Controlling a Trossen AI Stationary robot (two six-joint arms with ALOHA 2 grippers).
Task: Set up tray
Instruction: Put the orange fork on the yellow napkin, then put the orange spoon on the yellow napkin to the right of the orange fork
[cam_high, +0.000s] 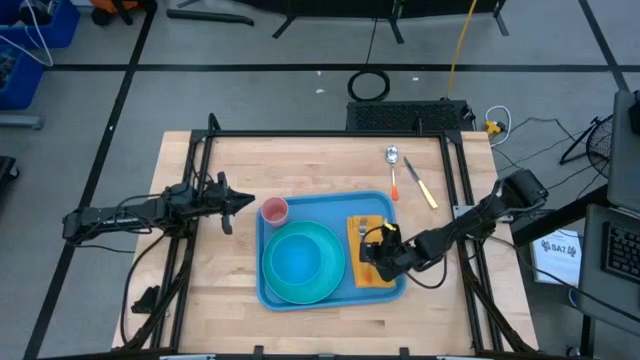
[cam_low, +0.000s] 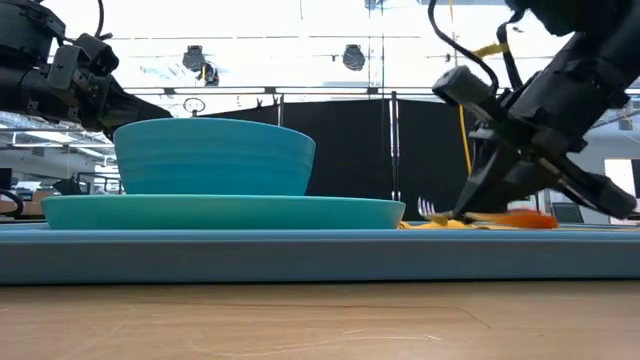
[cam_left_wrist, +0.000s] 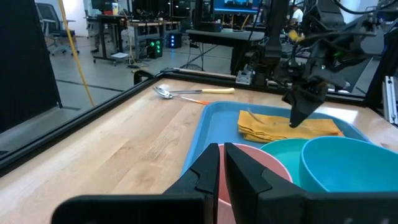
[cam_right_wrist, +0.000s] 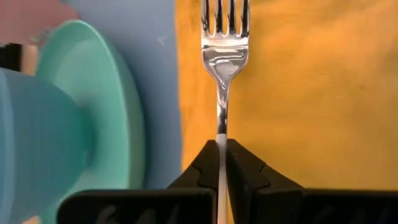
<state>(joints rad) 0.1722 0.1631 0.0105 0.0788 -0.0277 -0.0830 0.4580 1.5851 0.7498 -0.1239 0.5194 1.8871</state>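
The blue tray (cam_high: 322, 205) lies mid-table and carries a turquoise plate (cam_high: 335, 285) with a turquoise bowl (cam_high: 295, 262) on it. A pink cup (cam_high: 274, 210) stands in the tray's far left corner, and a yellow napkin (cam_high: 360, 230) lies on its right side. My right gripper (cam_high: 372, 252) is over the napkin, shut on a fork (cam_right_wrist: 222, 37) with silver tines and an orange handle (cam_low: 525, 218). My left gripper (cam_high: 247, 203) hovers just left of the pink cup (cam_left_wrist: 249, 162), fingers shut and holding nothing. My right gripper pinches the fork's thin silver shaft (cam_right_wrist: 221, 134) between its two fingertips, below the neck. The fingers slant down from above and from the table's right, crossing the fork. The fork is nearly level and low over the yellow napkin (cam_right_wrist: 298, 93), with its tines (cam_low: 428, 208) toward the table's far edge.
A spoon (cam_high: 392, 154) with an orange handle and a yellow-handled knife (cam_high: 424, 190) lie on the bare wood beyond the tray's far right corner. A black frame rail runs along the table's edges (cam_high: 330, 133). Bare wood shows on the table's far and near sides.
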